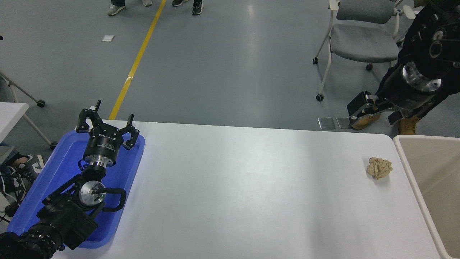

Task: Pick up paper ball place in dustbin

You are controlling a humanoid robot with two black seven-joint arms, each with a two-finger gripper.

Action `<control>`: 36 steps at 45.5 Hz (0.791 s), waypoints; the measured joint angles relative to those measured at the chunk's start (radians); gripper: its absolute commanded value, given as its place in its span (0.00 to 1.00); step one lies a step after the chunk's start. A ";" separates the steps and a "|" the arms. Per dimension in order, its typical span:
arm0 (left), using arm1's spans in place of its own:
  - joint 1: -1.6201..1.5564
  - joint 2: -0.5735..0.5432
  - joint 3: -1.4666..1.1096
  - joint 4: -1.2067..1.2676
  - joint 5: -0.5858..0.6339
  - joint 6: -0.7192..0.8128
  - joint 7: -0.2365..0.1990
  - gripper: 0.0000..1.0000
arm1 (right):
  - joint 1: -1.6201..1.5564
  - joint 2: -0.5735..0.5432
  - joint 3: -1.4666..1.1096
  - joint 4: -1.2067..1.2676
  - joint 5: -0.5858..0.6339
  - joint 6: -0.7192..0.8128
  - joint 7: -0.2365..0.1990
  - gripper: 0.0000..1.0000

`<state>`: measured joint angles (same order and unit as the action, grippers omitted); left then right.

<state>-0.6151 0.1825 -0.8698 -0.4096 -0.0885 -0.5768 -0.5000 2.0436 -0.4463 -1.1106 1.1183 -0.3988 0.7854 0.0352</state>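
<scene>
Lower left of the frame: left arm parked over a blue tray (pixel 43 201), its left tool (pixel 106 126) pointing away from the camera with fingers spread wide, holding nothing. The tray sits at the left edge of the white surface (pixel 233 187), running from the bottom left up toward the far left corner. Right edge of the frame, lower half: dustbin (pixel 404 151), beige inside with a pale rim, only partly in frame, standing against the right end of the surface. Just left of the dustbin, near but not touching its rim, the paper ball (pixel 379 167) lies on the surface, tan and crumpled, a small shadow under it. Upper right: right arm reaches in from the right edge, raised above the floor beyond the far edge of the surface, well apart from the paper ball; the right tool (pixel 363 113) points left and down, fingers look parted, nothing between them. Farther back, a grey wheeled chair (pixel 363 39) at upper right, a yellow floor line (pixel 138 59) running up the upper left, and shoes of people (pixel 154 4) at the top edge.
</scene>
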 measured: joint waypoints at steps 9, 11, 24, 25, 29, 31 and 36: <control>0.000 0.000 0.000 0.000 0.000 0.000 0.001 1.00 | 0.001 0.000 0.001 0.000 0.000 0.000 0.000 1.00; 0.000 0.000 0.000 0.000 0.001 0.000 0.001 1.00 | 0.001 0.000 0.001 0.000 0.000 0.000 0.000 1.00; 0.000 0.000 0.000 0.000 0.000 0.000 0.001 1.00 | 0.001 0.000 0.002 0.000 0.000 0.000 0.000 1.00; 0.000 0.000 0.000 0.000 0.000 0.000 0.001 1.00 | 0.001 0.000 0.002 0.000 0.000 0.000 0.000 1.00; 0.000 0.000 0.000 0.000 0.000 0.000 0.000 1.00 | 0.000 0.001 0.004 0.000 0.000 0.000 0.000 1.00; 0.000 0.000 0.000 0.000 0.000 0.000 0.000 1.00 | -0.001 0.001 0.006 0.000 0.000 0.000 0.000 1.00; 0.000 0.000 0.000 0.000 0.000 0.000 0.000 1.00 | -0.002 0.002 0.008 0.000 0.000 0.000 0.000 1.00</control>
<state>-0.6151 0.1826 -0.8698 -0.4096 -0.0889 -0.5768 -0.5003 2.0415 -0.4442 -1.1028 1.1179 -0.3989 0.7854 0.0352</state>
